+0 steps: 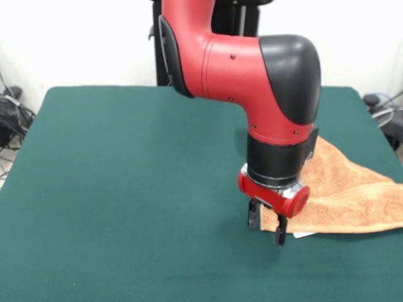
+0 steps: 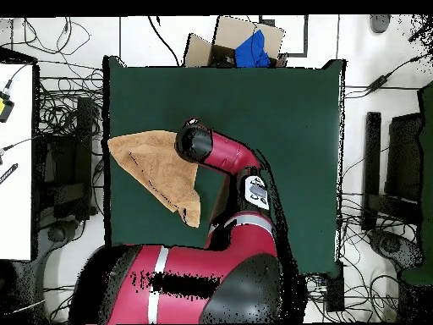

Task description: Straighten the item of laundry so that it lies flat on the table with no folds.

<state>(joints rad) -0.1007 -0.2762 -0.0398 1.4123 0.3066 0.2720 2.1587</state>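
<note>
Bright, even light; a soft shadow under the arm [image 1: 252,75], mild blur throughout.

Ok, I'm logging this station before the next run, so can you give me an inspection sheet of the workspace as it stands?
Surface: green table, bare apart from the towel.
Job's things: orange towel lies at one side edge of the table, bunched into a rough triangle with folds, not flat; a small white tag shows at its near edge.
Clutter: nothing seen on the table.
Claw: claw is low at the towel's edge, fingers apart, holding nothing.
Cables: many loose cables on the floor around the table.
Surroundings: cardboard box with something blue in it beyond one end; white wall behind.
</note>
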